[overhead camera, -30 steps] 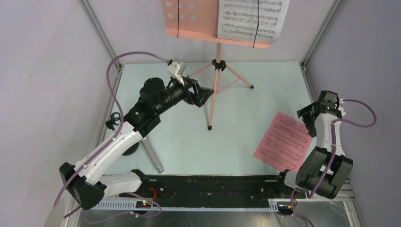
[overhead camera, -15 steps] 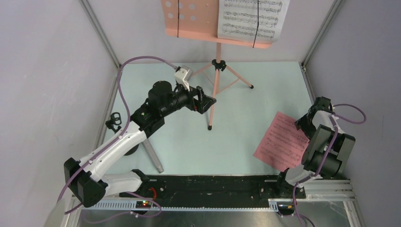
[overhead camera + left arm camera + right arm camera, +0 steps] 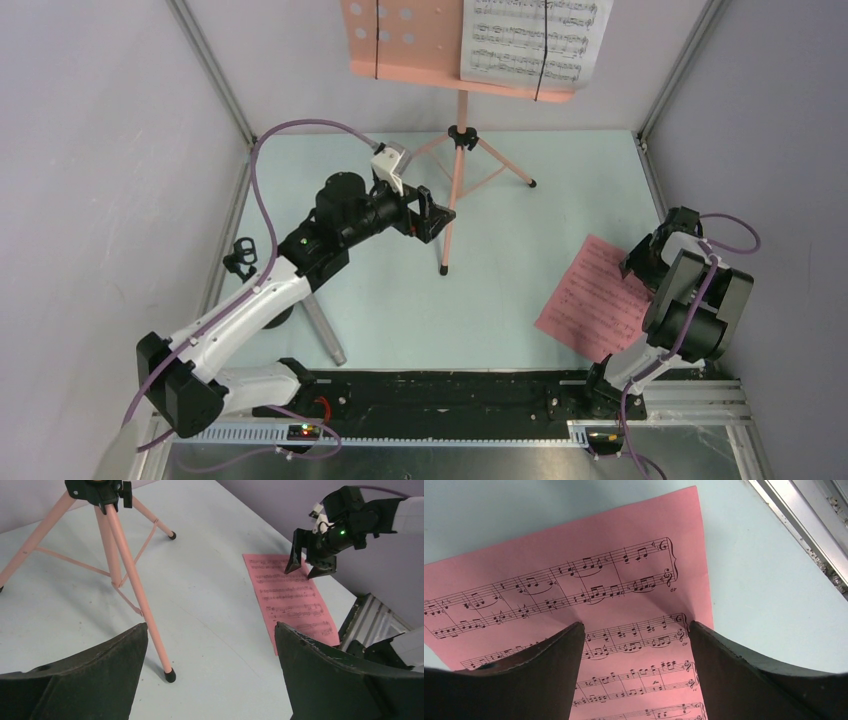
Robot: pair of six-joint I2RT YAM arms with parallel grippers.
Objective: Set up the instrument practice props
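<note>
Pink paper is the target. Over the last second the right gripper [image 3: 305,571] has dropped from a hover to tips down on the pink sheet-music page [image 3: 598,300], at its edge nearest the right wall. Its jaws are wide, straddling the staves, with nothing pinched. The page lies flat on the pale blue table [image 3: 500,290].

Looks like the start of a pick, page bound for the stand.

The left gripper [image 3: 435,212] has swung slightly toward the salmon-pink tripod music stand [image 3: 460,150]. It's fully open, empty, near the front leg, not touching.

No containers. Closest is the stand's perforated desk [image 3: 400,40]: white sheet-music page [image 3: 530,35] on its right half, left half bare.

The grey handheld microphone [image 3: 323,328] lies on the table under the left arm. The black round-based mic stand [image 3: 277,316] is beside it, mostly hidden.
</note>
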